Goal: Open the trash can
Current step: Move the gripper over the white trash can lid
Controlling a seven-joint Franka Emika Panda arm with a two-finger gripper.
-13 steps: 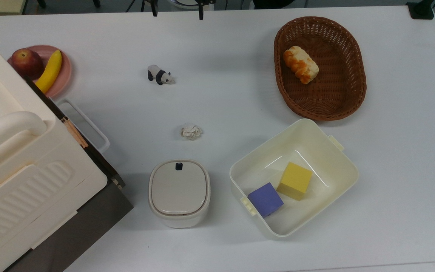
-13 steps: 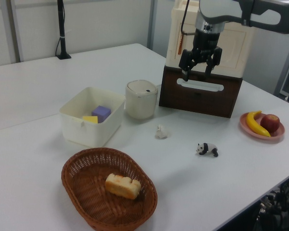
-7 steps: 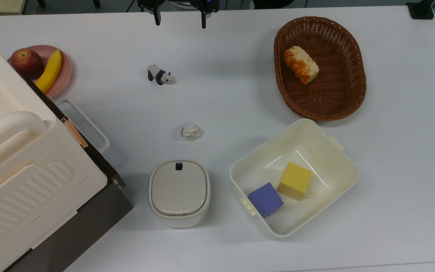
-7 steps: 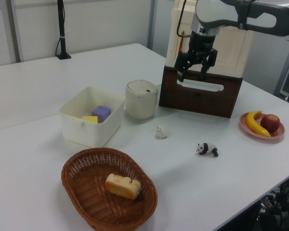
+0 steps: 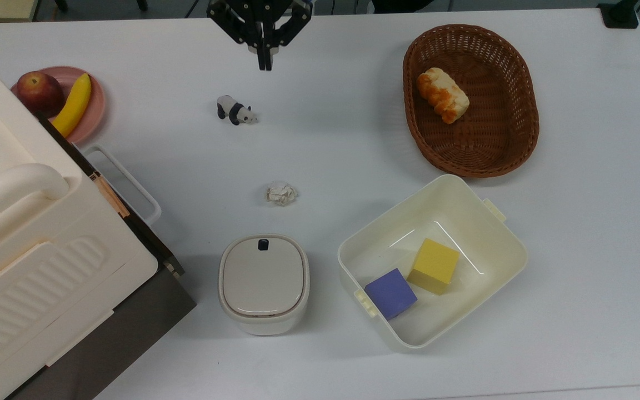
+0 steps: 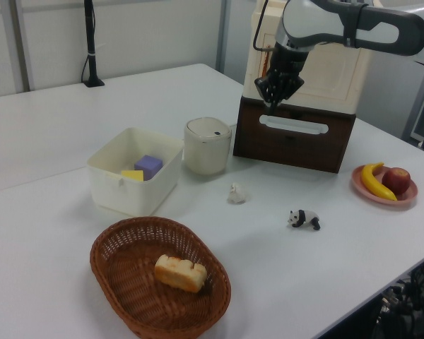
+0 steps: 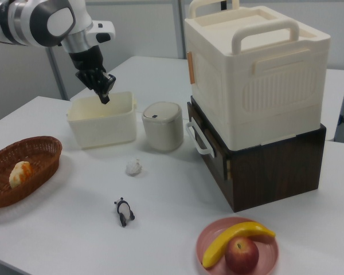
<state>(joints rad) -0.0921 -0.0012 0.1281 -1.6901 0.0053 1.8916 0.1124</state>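
The trash can (image 5: 264, 284) is a small white bin with its beige-grey lid down flat and a dark button (image 5: 263, 244) at the lid's far rim. It stands near the table's front edge in the top view, also seen as the trash can (image 6: 207, 145) in the left view and the trash can (image 7: 163, 127) in the right view. My gripper (image 5: 265, 63) hangs high in the air at the top view's upper middle, far from the bin, fingers pressed together and holding nothing. In the side views the gripper (image 6: 271, 104) (image 7: 105, 98) points down.
A crumpled paper ball (image 5: 281, 193) and a toy panda (image 5: 236, 110) lie between gripper and bin. A cream tub (image 5: 495, 244) with a yellow and a purple block sits at the bin's right in the top view. A wicker basket (image 5: 520, 133), a fruit plate (image 5: 95, 105) and a big cream box (image 5: 36, 244) ring the area.
The fingers have gone from spread apart to closed together. The gripper has come further into the top view, toward the table's middle. Nothing on the table moved.
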